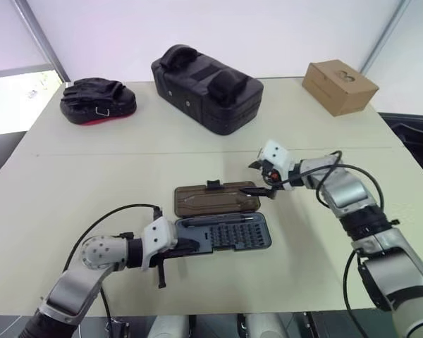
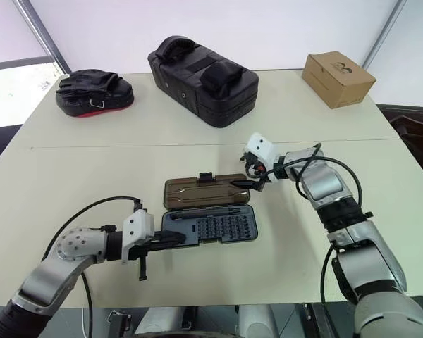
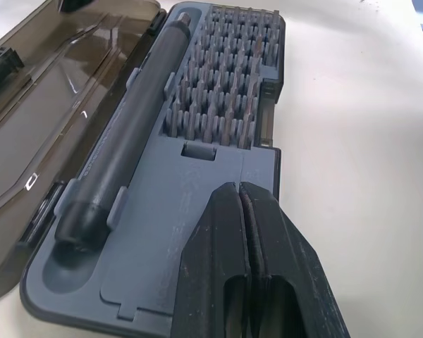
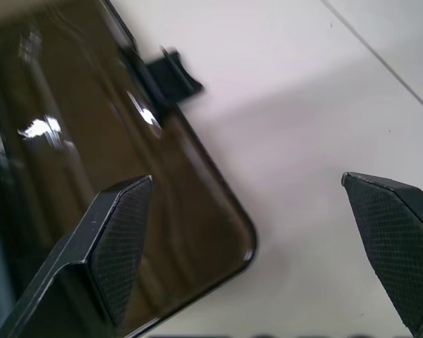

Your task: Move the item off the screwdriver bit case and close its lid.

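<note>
left claw (image 3: pixel 240 232) pressed closed, arm bent inward; right claw (image 4: pixel 250 232) spread wide, angled downward.

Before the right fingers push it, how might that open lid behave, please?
The lid looks thin and translucent, so it is probably light and slightly flexible. It joins the tray along one long edge, so it should swing over rather than slide. Its glossy surface may let fingers slip.

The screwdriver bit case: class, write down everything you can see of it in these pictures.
The screwdriver bit case lies fully open and flat on the pale table, near the front edge. Its dark grey plastic tray holds a black screwdriver handle along the hinge side and rows of small bits. The smoky brown see-through lid lies behind it, black clasp tab on its far edge. The left gripper, shut, rests on the tray's left end; the right gripper is open over a lid corner.
</note>
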Tool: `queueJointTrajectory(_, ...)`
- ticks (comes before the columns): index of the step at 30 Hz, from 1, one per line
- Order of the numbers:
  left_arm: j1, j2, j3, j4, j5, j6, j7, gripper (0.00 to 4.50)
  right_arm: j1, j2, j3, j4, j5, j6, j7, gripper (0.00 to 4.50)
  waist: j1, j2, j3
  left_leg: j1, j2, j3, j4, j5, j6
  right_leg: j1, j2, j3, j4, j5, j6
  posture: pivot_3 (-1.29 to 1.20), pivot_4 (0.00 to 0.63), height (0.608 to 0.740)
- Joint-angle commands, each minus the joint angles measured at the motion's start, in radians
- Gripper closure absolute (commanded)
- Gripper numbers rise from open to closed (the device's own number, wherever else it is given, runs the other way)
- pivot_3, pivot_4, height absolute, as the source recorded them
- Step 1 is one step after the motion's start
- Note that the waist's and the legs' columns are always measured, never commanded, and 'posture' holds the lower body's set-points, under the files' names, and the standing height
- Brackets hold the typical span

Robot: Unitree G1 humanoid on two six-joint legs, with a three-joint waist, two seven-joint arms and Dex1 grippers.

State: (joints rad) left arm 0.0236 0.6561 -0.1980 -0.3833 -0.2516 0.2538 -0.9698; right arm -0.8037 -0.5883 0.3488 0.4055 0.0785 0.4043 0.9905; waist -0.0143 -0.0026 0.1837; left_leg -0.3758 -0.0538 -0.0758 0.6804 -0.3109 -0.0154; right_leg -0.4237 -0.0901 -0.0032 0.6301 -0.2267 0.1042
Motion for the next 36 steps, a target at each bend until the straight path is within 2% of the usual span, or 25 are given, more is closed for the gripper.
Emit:
queueJointTrajectory(1,0.017,0.013,-0.028,0.012,0.028,0.028,0.012,4.45,-0.063,0.017,0.023,0.070,-0.068,-0.052,0.017,0.00,0.000,0.000,0.000,0.000,0.000,0.000,0.000,0.000,0.000,0.000,0.000,0.000,0.000,0.000,0.000,0.00,0.150,0.740)
queueJointTrajectory(3,0.016,0.015,-0.026,0.011,0.028,0.030,0.018,4.45,-0.085,0.025,0.038,0.117,-0.101,-0.064,0.024,0.00,0.000,0.000,0.000,0.000,0.000,0.000,0.000,0.000,0.000,0.000,0.000,0.000,0.000,0.000,0.000,0.00,0.150,0.740)
queueJointTrajectory(6,0.016,0.014,-0.021,0.010,0.031,0.026,0.030,4.50,-0.108,0.018,0.040,0.179,-0.142,-0.041,0.016,0.84,0.000,0.001,-0.001,0.000,0.000,0.000,0.000,0.000,0.000,0.000,0.000,0.000,0.000,0.000,0.000,0.00,0.150,0.740)
queueJointTrajectory(13,0.010,0.009,-0.014,0.013,0.022,0.029,0.054,4.50,-0.069,-0.007,0.045,0.138,-0.146,-0.026,0.084,4.24,0.000,0.002,-0.001,0.003,0.000,0.000,0.000,0.001,-0.001,0.004,0.000,0.000,0.000,0.001,-0.002,0.00,0.150,0.740)
queueJointTrajectory(14,0.009,0.009,-0.013,0.013,0.020,0.030,0.056,4.50,-0.064,-0.007,0.044,0.130,-0.145,-0.023,0.092,4.48,0.000,0.002,-0.002,0.004,0.000,0.000,0.001,0.001,-0.001,0.004,0.000,0.000,0.000,0.001,-0.002,0.00,0.150,0.740)
queueJointTrajectory(21,0.012,0.006,-0.009,0.002,0.008,0.048,0.064,4.50,-0.027,-0.009,0.025,0.081,-0.139,-0.028,0.116,4.48,0.001,0.002,-0.004,0.005,0.001,-0.002,0.000,0.001,-0.001,0.006,0.002,0.000,0.000,0.001,-0.002,0.00,0.150,0.740)
queueJointTrajectory(26,0.015,-0.002,-0.008,0.005,0.001,0.055,0.069,4.50,-0.011,-0.016,-0.011,0.050,-0.135,-0.138,0.113,4.48,0.001,0.002,-0.004,0.005,0.001,-0.002,0.000,0.001,-0.001,0.006,0.002,0.000,0.000,0.001,-0.002,0.00,0.150,0.740)
queueJointTrajectory(31,0.006,-0.022,-0.003,0.029,-0.010,0.058,0.075,4.50,0.020,-0.038,-0.075,-0.041,-0.118,-0.242,0.089,4.48,0.000,0.002,-0.003,0.004,0.000,-0.002,0.000,0.001,-0.001,0.005,0.001,0.000,-0.001,0.001,-0.002,0.00,0.150,0.740)
queueJointTrajectory(36,-0.003,-0.030,0.003,0.042,-0.020,0.057,0.074,4.50,0.069,-0.066,-0.120,-0.160,-0.105,-0.220,0.087,4.48,0.001,0.002,-0.003,0.004,0.001,-0.002,0.000,0.001,-0.001,0.004,0.001,0.000,0.000,0.001,-0.002,0.00,0.150,0.740)
